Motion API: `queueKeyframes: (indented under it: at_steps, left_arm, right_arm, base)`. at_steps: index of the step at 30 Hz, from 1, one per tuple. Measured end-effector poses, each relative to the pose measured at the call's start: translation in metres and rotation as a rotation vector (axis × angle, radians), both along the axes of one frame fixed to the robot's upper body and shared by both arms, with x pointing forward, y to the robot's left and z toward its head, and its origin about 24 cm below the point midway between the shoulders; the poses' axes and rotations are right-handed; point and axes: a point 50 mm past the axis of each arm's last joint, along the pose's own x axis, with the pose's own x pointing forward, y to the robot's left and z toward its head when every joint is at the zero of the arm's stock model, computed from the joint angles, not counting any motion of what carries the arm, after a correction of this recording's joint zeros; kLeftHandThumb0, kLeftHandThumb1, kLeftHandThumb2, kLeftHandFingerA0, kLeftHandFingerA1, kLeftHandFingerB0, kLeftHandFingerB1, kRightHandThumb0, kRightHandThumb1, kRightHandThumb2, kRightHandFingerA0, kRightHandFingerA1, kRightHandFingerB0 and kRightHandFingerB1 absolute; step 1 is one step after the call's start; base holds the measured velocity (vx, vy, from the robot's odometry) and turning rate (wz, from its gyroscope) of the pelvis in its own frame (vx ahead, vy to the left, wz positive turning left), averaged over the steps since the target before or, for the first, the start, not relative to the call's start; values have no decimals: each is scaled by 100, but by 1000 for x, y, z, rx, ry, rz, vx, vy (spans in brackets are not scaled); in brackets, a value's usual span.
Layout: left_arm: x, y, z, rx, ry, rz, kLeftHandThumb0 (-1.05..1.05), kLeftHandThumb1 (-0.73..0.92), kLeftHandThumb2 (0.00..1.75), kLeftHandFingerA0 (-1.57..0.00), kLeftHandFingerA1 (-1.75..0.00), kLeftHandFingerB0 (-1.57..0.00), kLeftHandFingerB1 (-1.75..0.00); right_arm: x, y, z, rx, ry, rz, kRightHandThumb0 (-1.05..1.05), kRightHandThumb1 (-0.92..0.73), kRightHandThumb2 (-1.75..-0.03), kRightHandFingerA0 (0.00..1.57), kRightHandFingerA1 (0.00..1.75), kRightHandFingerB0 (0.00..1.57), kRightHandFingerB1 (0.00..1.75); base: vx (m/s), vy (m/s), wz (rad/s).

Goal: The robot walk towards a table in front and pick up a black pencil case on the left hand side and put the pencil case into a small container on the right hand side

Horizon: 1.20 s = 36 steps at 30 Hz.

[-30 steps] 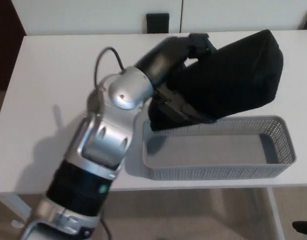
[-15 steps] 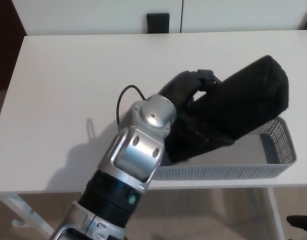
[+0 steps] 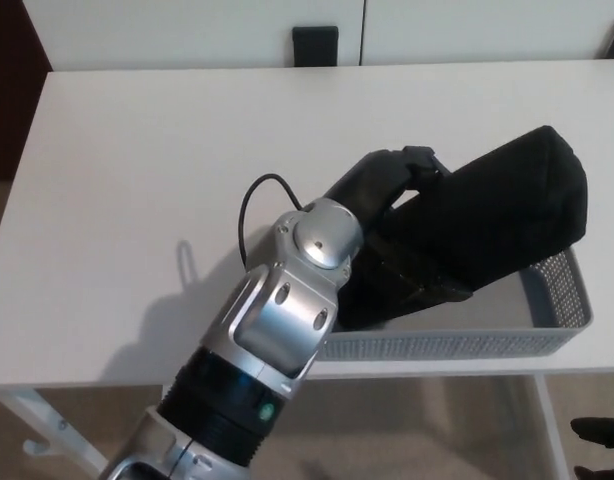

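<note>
Since half a sec ago we've lowered the pencil case (image 3: 487,225) a bit more toward the basket (image 3: 562,310); arm barely shifted otherwise. Our left hand (image 3: 392,215) is clamped on the case's left end, fingers wrapped round it. Case lies tilted over the basket, right end higher, left end dipping inside. Basket sits at the table (image 3: 137,180) front edge. Right hand just visible at the bottom-right corner.
</note>
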Motion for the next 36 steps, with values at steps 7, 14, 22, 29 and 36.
queueKeyframes:
  at_steps: [7, 14, 22, 29, 36]
  left_arm:
    - [-5, 4, 1, 124, -32, -101, -92, 52, 90, 0, -1, 0, 0]
    - [-2, 13, 9, 151, -13, -143, -88, 50, 91, 0, -3, 0, 0]
    - [4, 20, 15, 155, 4, -161, -83, 48, 87, 0, -4, 0, 0]
    - [8, 25, 20, 130, 24, -165, -85, 49, 88, 0, -3, 0, 0]
    - [11, 36, 37, 149, -39, -158, -87, 50, 86, 0, 0, 0, 0]
  right_arm:
    - [3, 0, 2, -3, -7, 4, -42, -61, -59, 75, 56, 59, 41]
    - [9, -2, 5, -17, -18, 17, -42, -60, -58, 73, 56, 59, 43]
    - [20, -1, 10, -17, -45, 23, -39, -58, -58, 74, 57, 60, 43]
    - [29, 0, 14, -15, -63, 24, -40, -59, -58, 73, 58, 59, 43]
    - [28, 0, 14, -14, -61, 25, -40, -59, -58, 75, 57, 60, 42]
  base:
    - [0, 0, 0]
    - [0, 0, 0]
    - [0, 0, 0]
    - [0, 0, 0]
    - [0, 0, 0]
